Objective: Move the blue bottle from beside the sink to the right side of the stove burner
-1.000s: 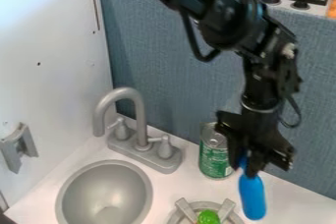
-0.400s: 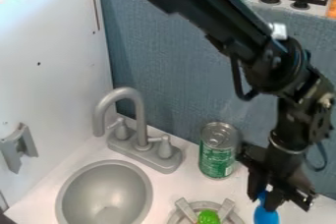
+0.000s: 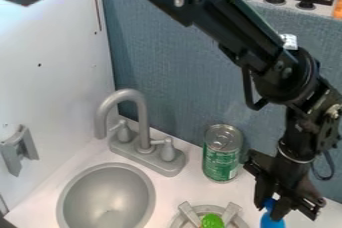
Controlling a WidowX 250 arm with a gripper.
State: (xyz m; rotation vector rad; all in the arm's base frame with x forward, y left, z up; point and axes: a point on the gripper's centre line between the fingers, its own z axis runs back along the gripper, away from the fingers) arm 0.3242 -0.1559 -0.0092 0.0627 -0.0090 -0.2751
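1. At the lower right, over the bench (image 3: 294, 216), hangs the claw (image 3: 269, 208), pinching a blue object (image 3: 272, 222) by its narrow upper part; wider blue portion sits below the tips, at the view's bottom edge; whether it touches the bench, can't tell.
2. Handling, judged by look: probably light, smooth plastic; likely fairly stiff, not fragile; smooth sides could slip or twist under a loose pinch; full shape and tip material unclear.
3. Best hold: narrow neck, squarely between both fingers; wider part looks rounder, more likely to roll out; moderate squeeze should do.
4. Surface: pale, smooth-looking bench; green can (image 3: 222, 164) with silver top upright near the back, left of the claw, apart from it; grey pronged ring (image 3: 184, 222) at the front, with a bright green item (image 3: 212, 221) at its middle, kind unclear.
5. Left side: round grey sink (image 3: 107, 197); grey faucet (image 3: 140, 107) with two handles behind it.
6. Room: blue-grey textured panel (image 3: 174, 62) at the back; white panel (image 3: 53, 72) at left, grey bracket (image 3: 19, 149) on it; stove (image 3: 287, 2) with black grates and knobs beyond, upper right.
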